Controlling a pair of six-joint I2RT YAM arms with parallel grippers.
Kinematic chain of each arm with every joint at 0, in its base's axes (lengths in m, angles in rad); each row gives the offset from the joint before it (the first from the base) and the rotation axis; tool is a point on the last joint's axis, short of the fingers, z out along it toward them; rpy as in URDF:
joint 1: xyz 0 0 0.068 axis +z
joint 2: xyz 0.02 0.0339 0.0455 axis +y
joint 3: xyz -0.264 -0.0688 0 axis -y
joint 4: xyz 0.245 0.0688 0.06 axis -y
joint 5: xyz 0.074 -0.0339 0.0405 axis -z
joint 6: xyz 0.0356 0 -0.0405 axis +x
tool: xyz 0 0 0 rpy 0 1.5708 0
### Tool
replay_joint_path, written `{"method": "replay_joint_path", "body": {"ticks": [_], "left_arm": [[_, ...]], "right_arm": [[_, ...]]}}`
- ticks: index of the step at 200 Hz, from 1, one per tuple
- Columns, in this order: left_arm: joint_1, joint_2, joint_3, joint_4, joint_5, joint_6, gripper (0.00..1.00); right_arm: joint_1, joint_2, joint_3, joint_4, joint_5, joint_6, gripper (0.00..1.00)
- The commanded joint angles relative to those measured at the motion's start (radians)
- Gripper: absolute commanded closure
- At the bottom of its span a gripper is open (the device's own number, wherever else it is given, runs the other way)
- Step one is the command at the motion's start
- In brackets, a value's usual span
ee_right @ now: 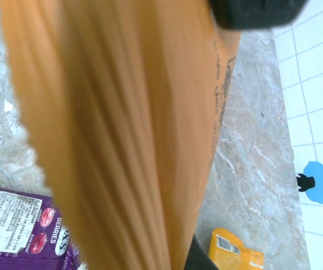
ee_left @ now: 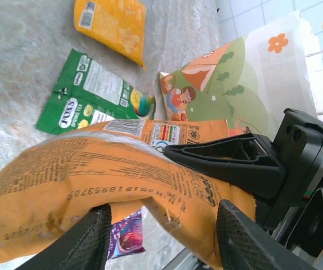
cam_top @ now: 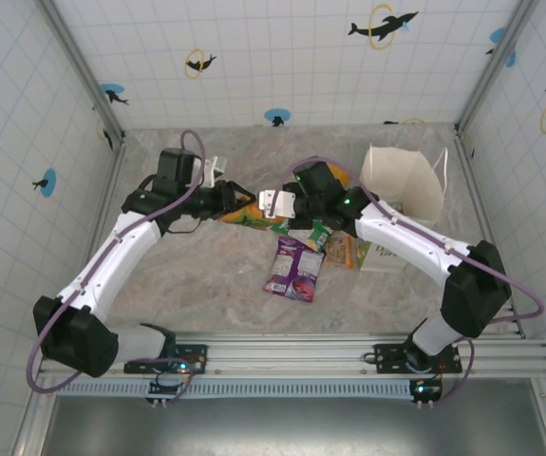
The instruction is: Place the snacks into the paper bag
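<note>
Presently the orange packet (ee_left: pixel 82 174) sits off the table (cam_top: pixel 206 275), held between the two arms near the middle of the work area; its printed back faces the left wrist camera.

Left gripper (cam_top: pixel 237 201): fingers (ee_left: pixel 91 239) stand wide apart with the packet bulging across their tips; whether they press it cannot be told.

Right gripper (cam_top: pixel 274 204): seen from the left wrist, one black finger lies flat over the packet's right end with the foil edge tucked beneath, so it reads as clamped on the orange packet; from the right wrist the packet is blurred and very close.

Paper bag (cam_top: pixel 401 176): upright at the far right of the table, mouth open, well apart from the held packet.

Other snacks on the marble: green packet (ee_left: pixel 88 93) flat, label up, just below the held one; purple packet (cam_top: pixel 294 269) nearer the bases; yellow-orange packet (ee_left: pixel 113 22) farther back; one more small packet (cam_top: pixel 347 253) beside the bag's foot, details too small to read.
</note>
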Motion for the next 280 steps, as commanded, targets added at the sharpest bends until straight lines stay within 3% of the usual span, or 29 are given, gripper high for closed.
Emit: {"method": "replay_joint_path", "body": {"ticks": [1, 85, 112, 146, 176, 198, 230, 245, 280], "left_arm": [[0.005, -0.047, 0.021, -0.061, -0.089, 0.087, 0.45], [0.017, -0.269, -0.089, -0.083, -0.174, 0.596, 0.38], [0.018, -0.303, -0.141, -0.118, -0.121, 0.758, 0.38], [0.017, -0.261, -0.144, -0.137, -0.153, 0.797, 0.37], [0.017, -0.204, -0.136, -0.157, -0.063, 0.872, 0.40], [0.017, -0.182, -0.139, -0.154, -0.006, 0.922, 0.49], [0.017, -0.165, -0.131, -0.153, 0.027, 0.970, 0.81], [0.017, -0.169, -0.134, -0.158, 0.027, 0.998, 0.91], [0.017, -0.189, -0.142, -0.186, -0.003, 1.085, 1.00]], "right_arm": [[-0.028, -0.053, -0.004, -0.002, -0.101, 0.057, 1.00], [-0.076, -0.042, 0.067, -0.124, -0.294, 0.076, 1.00], [-0.087, -0.054, 0.066, -0.095, -0.363, 0.105, 1.00], [-0.089, -0.071, 0.066, -0.064, -0.406, 0.124, 1.00], [-0.089, -0.079, 0.065, -0.054, -0.420, 0.135, 1.00], [-0.089, -0.090, 0.061, -0.048, -0.430, 0.142, 1.00], [-0.093, -0.105, 0.052, -0.045, -0.437, 0.147, 1.00], [-0.100, -0.115, 0.044, -0.036, -0.452, 0.157, 1.00], [-0.156, -0.145, 0.032, -0.032, -0.588, 0.203, 1.00]]}}
